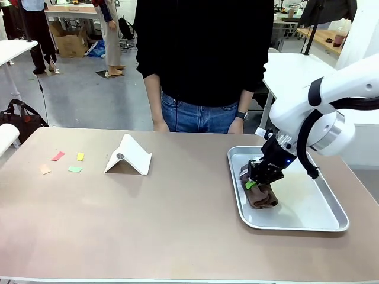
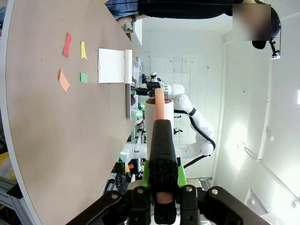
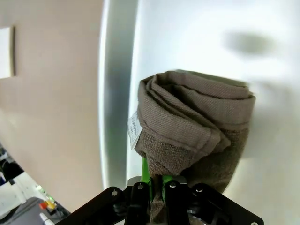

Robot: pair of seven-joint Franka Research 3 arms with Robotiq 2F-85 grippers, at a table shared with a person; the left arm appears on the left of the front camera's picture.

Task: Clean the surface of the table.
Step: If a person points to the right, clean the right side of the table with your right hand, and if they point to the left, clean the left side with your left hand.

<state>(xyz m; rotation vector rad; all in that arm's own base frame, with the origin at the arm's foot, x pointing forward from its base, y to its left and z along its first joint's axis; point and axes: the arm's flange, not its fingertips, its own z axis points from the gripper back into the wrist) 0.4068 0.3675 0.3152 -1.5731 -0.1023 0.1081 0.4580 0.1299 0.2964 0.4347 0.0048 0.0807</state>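
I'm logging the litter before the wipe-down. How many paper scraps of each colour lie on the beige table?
Red scrap: 1
Yellow scrap: 1
Orange scrap: 1
Green scrap: 1
Total: 4

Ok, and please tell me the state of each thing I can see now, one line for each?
table: paper scraps on it, not yet wiped
paper scraps: four, lying loose
white folded stand: standing like a tent, untouched
metal tray: flat on the table, holding the brown towel
brown towel: bunched up, in the tray
right gripper: shut on the brown towel
left gripper: shut on a black stick with orange end
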